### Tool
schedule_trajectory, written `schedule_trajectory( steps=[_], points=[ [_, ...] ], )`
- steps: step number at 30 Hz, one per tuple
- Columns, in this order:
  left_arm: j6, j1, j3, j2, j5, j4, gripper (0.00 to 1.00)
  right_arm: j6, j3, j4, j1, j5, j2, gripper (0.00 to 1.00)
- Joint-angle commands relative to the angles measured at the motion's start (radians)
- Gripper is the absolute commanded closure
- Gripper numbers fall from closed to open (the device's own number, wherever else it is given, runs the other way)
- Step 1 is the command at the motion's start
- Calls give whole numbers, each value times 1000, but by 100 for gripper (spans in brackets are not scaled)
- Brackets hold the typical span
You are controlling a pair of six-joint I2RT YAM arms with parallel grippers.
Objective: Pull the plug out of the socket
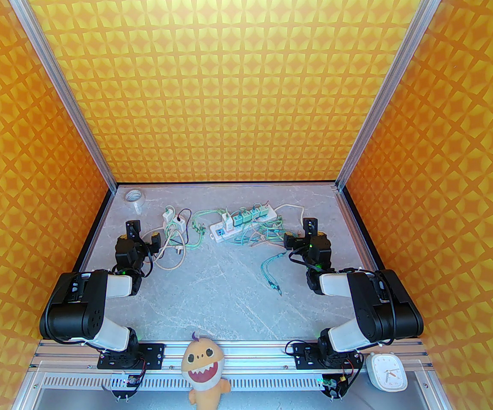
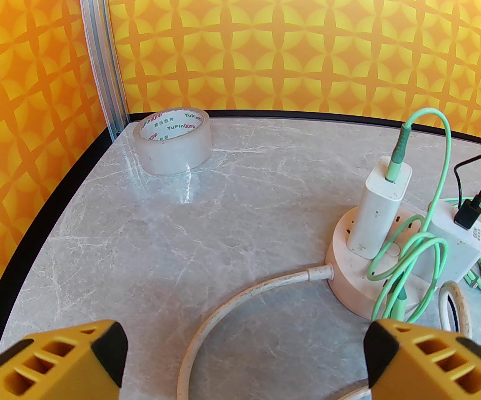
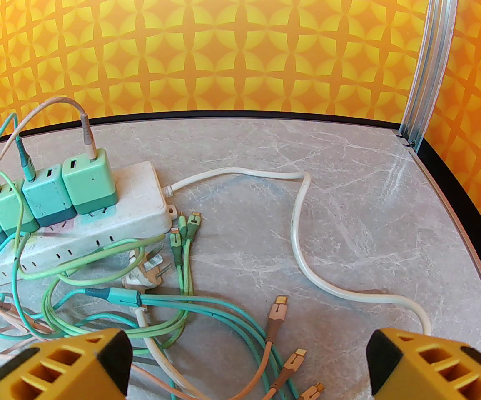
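Socket (image 3: 140, 190) sits near the bench's (image 1: 212, 280) far edge, right of centre, angled, with loose cables (image 3: 207, 306) tangled along its near side. Plug (image 3: 90, 181) is the green cube at the socket's right end, upright, cord out the top.

Likely a light, hard plastic cube with smooth faces that could slip. Pinch its two flat sides low down, not the soft cord. The socket looks light too and will probably lift with the pull, so pin it down.

Right pincer (image 3: 248, 356) is spread wide and empty, near the socket's right end; the plug is ahead and to its left, not touching. Left pincer (image 2: 244, 348) is spread and empty too, towards the far left corner, well apart from the socket.
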Motion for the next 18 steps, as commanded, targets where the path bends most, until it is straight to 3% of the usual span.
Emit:
schedule_trajectory(
  steps=[1, 12, 15, 18],
  points=[
    [-2, 1, 11, 8, 11, 5, 1, -13, 14, -5, 2, -10, -11, 1],
    [-5, 1, 11, 2, 10, 4, 1, -13, 16, -6, 2, -12, -11, 2],
    [-11, 3, 39, -80, 3, -110, 1, 6, -12, 27, 3, 51, -37, 2],
    [-25, 4, 117, -196, -46, -349, 1, 20, -47, -2, 3, 99, -145, 2]
  ],
)
